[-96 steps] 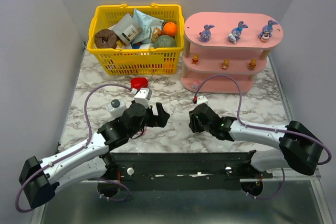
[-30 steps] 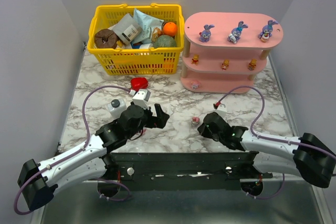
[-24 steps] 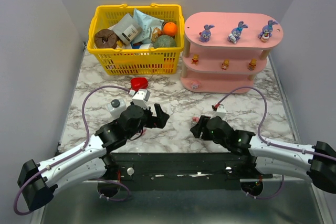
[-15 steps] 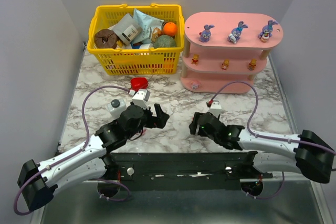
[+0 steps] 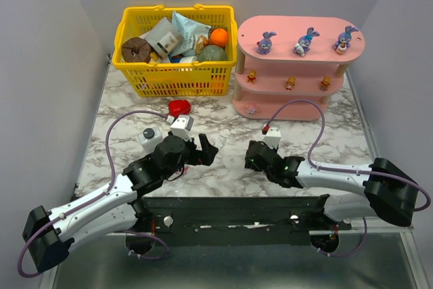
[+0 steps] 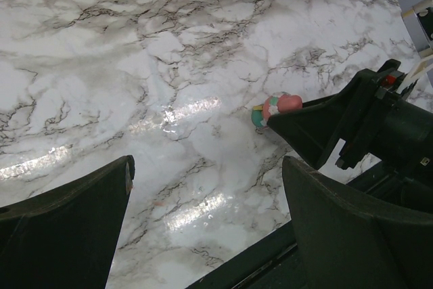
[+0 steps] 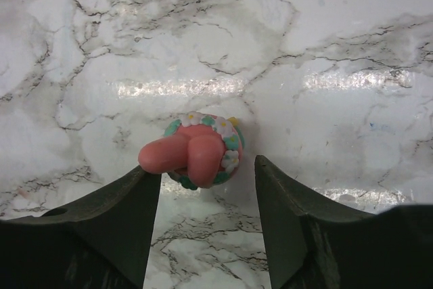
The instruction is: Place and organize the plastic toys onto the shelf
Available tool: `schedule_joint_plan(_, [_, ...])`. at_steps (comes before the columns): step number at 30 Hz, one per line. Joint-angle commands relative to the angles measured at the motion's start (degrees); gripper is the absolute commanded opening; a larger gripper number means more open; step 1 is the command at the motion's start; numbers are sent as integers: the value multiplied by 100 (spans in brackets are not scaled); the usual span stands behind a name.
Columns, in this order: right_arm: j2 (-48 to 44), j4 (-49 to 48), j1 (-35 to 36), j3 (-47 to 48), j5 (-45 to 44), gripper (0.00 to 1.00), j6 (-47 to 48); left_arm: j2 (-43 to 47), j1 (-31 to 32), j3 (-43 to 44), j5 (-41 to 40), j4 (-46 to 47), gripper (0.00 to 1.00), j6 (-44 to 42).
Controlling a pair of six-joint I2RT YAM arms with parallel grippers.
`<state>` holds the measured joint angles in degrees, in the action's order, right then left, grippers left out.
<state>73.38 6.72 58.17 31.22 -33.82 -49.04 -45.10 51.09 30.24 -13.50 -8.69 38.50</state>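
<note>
The pink shelf (image 5: 298,65) stands at the back right. Three purple-blue bunnies (image 5: 303,42) stand on its top board, three orange figurines (image 5: 289,84) on the middle board, and one pink-white toy (image 5: 252,108) on the bottom board. Another pink-white toy (image 7: 199,150) lies on the marble. It also shows in the left wrist view (image 6: 274,107). My right gripper (image 7: 206,167) is open, with one jaw on each side of this toy, and it hides the toy in the top view (image 5: 252,157). My left gripper (image 5: 206,148) is open and empty, well above bare marble (image 6: 208,164).
A yellow basket (image 5: 135,65) full of packets and food stands at the back left. A red heart-shaped object (image 5: 178,107) and a white bottle with a dark cap (image 5: 148,135) lie close to my left arm. A black rail (image 5: 237,208) runs along the table's near edge.
My right gripper has moved left and slightly back over the pink-white toy on the marble and now straddles it, hiding it in the top view. The left arm has not moved.
</note>
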Motion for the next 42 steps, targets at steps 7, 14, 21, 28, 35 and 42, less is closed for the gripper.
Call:
schedule_joint_plan(7, [440, 57, 36, 349, -344, 58, -53, 19, 6, -36, -136, 69, 99, 17])
schedule_joint_plan(14, [378, 127, 28, 393, -651, 30, -106, 28, 15, -36, -144, 60, 99, 8])
schedule_joint_plan(21, [36, 233, -472, 306, -906, 21, 7, 28, 6, -27, -127, 69, 99, 8])
schedule_joint_plan(28, [-588, -153, -1360, 270, -1153, 20, 789, -34, 6, -9, -109, 87, 99, 0])
schedule_joint_plan(35, [-510, -1269, -2415, 367, -381, 20, 1844, -51, 6, 8, -101, 104, 99, -9])
schedule_joint_plan(42, [26, -2192, -2864, 420, 262, 20, 2302, -43, 6, 0, -136, 69, 99, -9])
